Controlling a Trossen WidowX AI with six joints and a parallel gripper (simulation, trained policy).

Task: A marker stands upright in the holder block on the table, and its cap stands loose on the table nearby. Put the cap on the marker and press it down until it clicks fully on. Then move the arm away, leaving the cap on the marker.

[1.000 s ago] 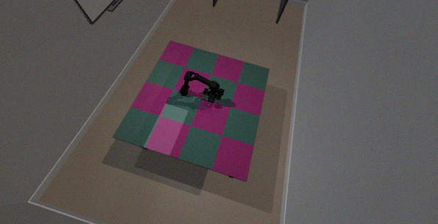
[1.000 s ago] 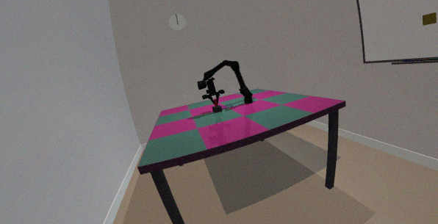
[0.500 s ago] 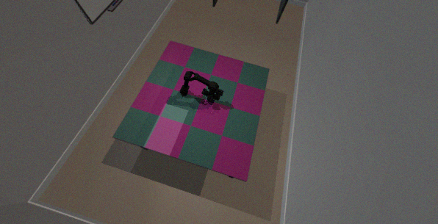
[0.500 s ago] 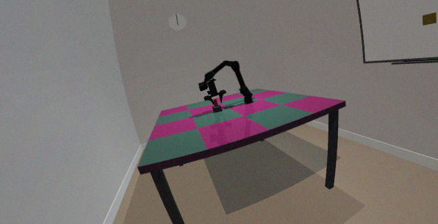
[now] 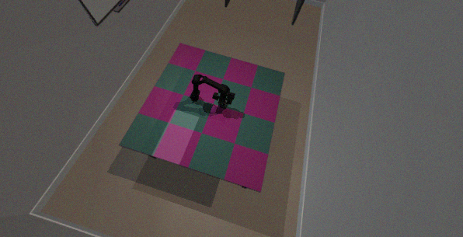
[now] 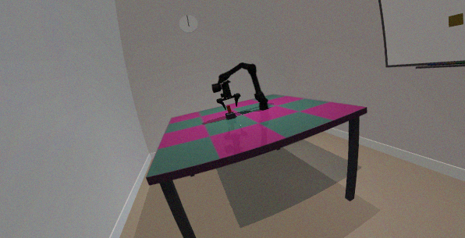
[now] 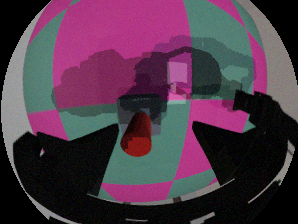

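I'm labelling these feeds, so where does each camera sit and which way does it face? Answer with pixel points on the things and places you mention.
Top: high above the table (image 5: 248,162) (image 6: 320,120), looking steeply down; the whole arm (image 5: 211,81) (image 6: 255,79) shows.
Exterior: off to one side, above table height, looking across it to the clock wall; whole arm and open gripper (image 6: 229,102) (image 7: 156,126) show.
Wrist: on the arm's hand, looking out past both fingers at the red piece (image 6: 228,108) (image 7: 136,142) in its holder (image 6: 231,115) (image 7: 139,100).
Shared: exterior and wrist both show red piece and holder.

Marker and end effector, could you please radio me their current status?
End effector open, nothing held. Red piece upright at holder block; cap seating unclear. No obstruction seen between fingers and red piece.
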